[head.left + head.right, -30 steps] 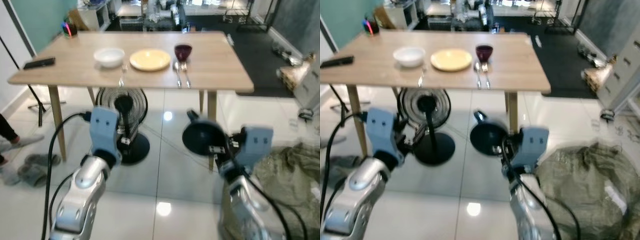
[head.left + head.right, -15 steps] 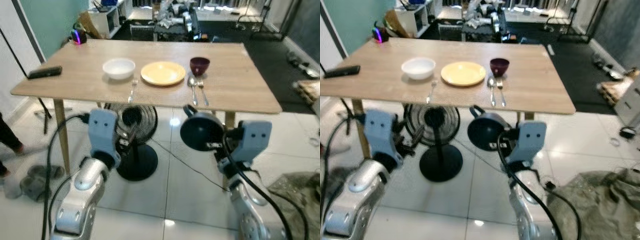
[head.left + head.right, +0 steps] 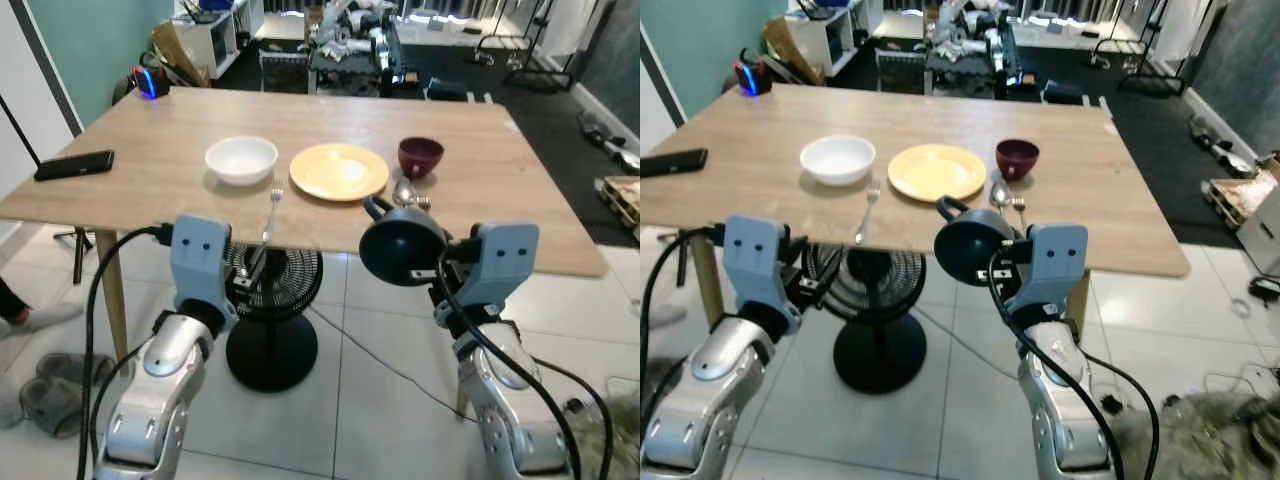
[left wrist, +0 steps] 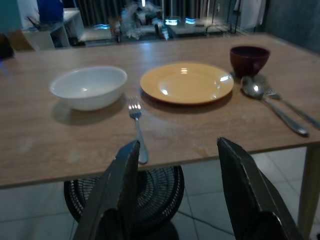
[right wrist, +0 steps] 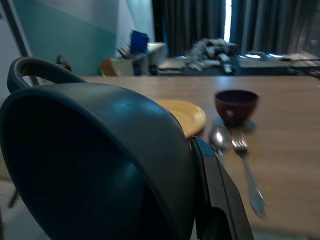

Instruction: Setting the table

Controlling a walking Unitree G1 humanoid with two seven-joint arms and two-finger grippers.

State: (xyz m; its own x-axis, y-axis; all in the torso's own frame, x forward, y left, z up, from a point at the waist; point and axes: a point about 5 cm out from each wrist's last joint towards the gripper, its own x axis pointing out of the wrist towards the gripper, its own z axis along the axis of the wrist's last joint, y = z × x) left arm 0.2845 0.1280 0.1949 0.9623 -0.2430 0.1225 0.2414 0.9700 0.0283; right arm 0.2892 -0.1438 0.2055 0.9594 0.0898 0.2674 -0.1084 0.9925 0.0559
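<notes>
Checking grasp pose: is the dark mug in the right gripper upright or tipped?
Tipped. The dark mug lies on its side in the right gripper, mouth toward the camera, handle up.

bright, sharp head views; dim wrist views, blurred backgrounds

I am closing in on the wooden table [image 3: 500, 190], which is looming larger and nearer than a second ago. My right gripper [image 3: 992, 268] is carrying the dark mug [image 3: 970, 250] up from below the tabletop to its near edge, just before the spoon [image 3: 998, 193]. The green bundle on the floor is dropping out of sight.
</notes>
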